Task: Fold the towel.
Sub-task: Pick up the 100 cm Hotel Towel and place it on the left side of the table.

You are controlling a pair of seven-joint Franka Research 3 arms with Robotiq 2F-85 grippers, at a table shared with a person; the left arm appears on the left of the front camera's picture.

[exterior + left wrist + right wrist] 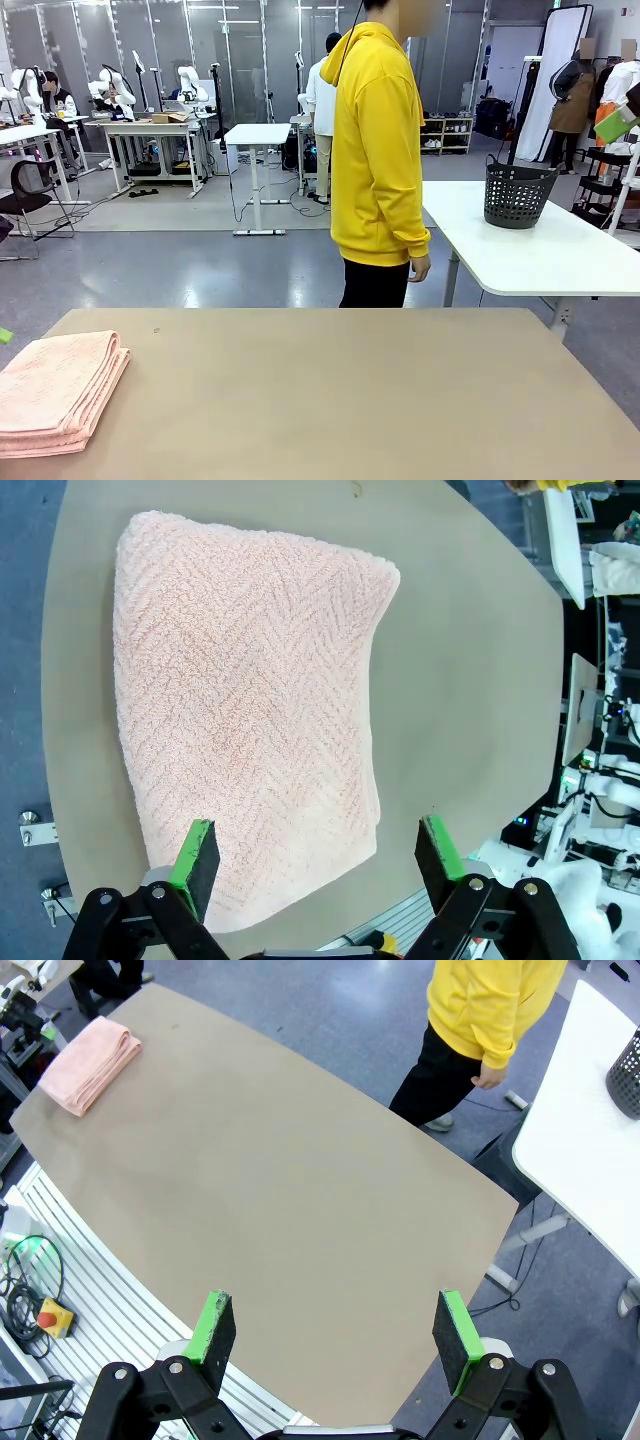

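The towel [55,392] lies folded (several layers thick) at the left end of the table [340,400]. The left gripper [318,855] hangs above the towel, jaws wide and empty; the right gripper [335,1330] hangs over the table's bare surface, equally spread, holding nothing.
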